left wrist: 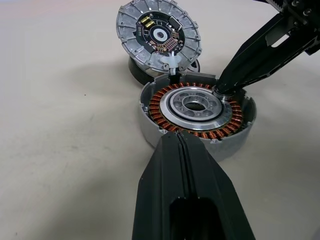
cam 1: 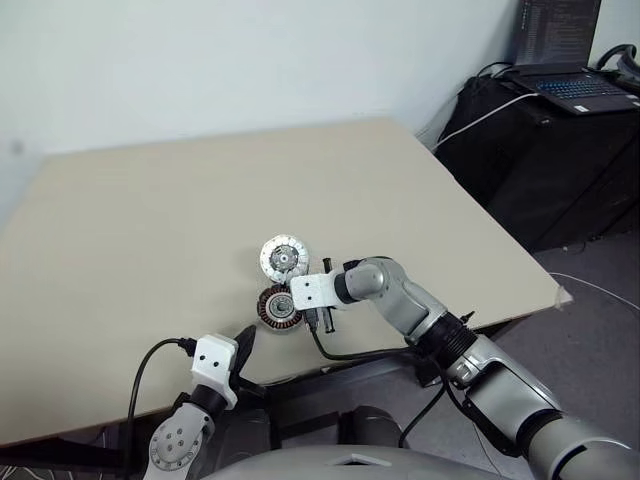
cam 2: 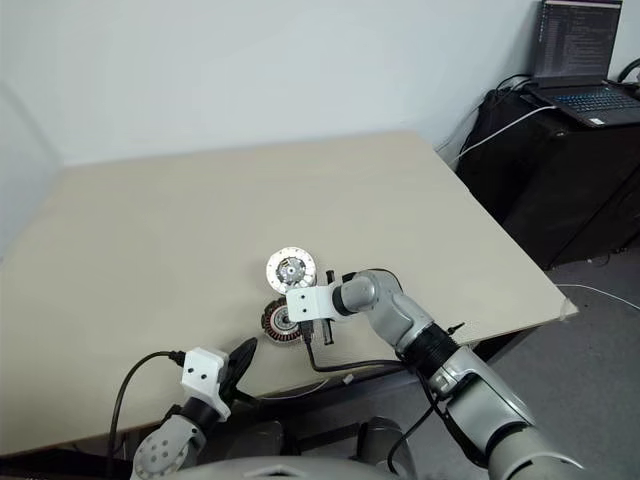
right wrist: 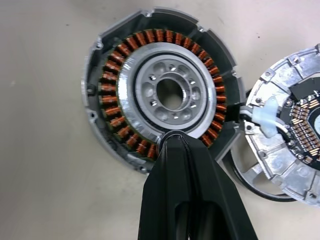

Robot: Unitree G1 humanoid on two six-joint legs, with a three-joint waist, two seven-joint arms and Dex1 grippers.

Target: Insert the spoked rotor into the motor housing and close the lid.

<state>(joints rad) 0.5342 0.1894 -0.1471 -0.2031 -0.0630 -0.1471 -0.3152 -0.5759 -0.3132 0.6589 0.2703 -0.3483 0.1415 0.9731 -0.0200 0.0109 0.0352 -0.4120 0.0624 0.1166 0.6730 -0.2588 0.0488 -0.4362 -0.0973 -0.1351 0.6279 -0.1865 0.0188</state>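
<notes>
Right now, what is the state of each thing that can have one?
motor housing: open, windings bare, no rotor inside.
lid: off, tilted, circuit face showing.
spoked rotor: on the table, under the lid.
left gripper: jaws shut, empty.
right gripper: jaws shut, tip on the windings.

wall (cam 1: 200, 60): white | table (cam 1: 150, 220): beige | laptop (cam 1: 575, 85): on black cabinet (cam 1: 560, 170)
</notes>
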